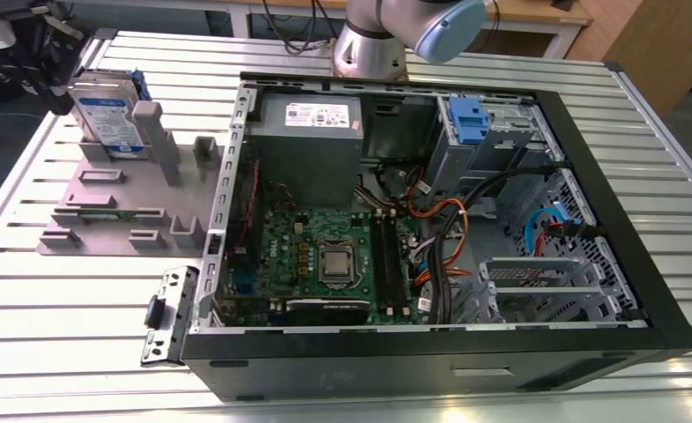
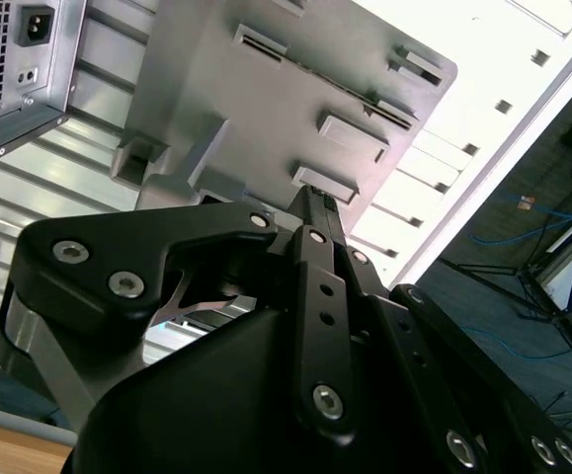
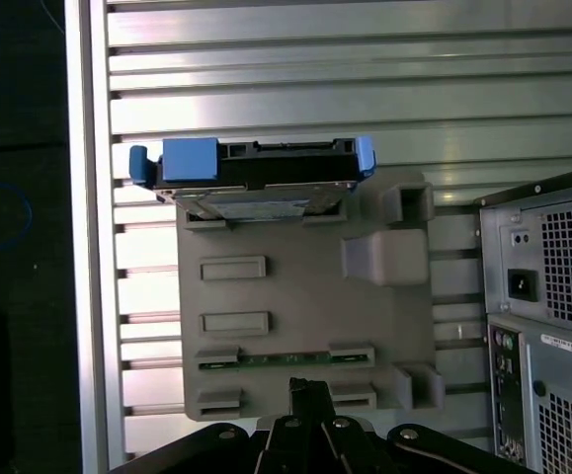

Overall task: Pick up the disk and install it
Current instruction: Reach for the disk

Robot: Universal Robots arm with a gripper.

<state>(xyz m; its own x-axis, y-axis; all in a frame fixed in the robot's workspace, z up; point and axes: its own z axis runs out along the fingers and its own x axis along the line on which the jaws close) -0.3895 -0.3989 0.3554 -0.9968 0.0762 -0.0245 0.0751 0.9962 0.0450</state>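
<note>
The disk (image 1: 105, 119) stands on edge in a slot at the far end of a grey fixture plate (image 1: 110, 207), to the exterior view's left of the open computer case (image 1: 581, 220). It is silver metal with a white-and-blue label in a blue bracket. In the first wrist view the disk (image 3: 256, 168) shows edge-on, across from my gripper (image 3: 310, 387). The gripper hovers high over the middle of the plate, well apart from the disk. Its fingers look shut with nothing between them, and the second wrist view shows the gripper (image 2: 310, 195) the same way.
Inside the case lie a motherboard (image 1: 334, 256), a grey power-supply box (image 1: 310, 119) and a grey drive cage with a blue latch (image 1: 469, 119). The arm (image 1: 398, 35) stands behind the case. A thin green board (image 3: 281, 360) sits in the plate. A small metal bracket (image 1: 167, 313) lies on the slatted table.
</note>
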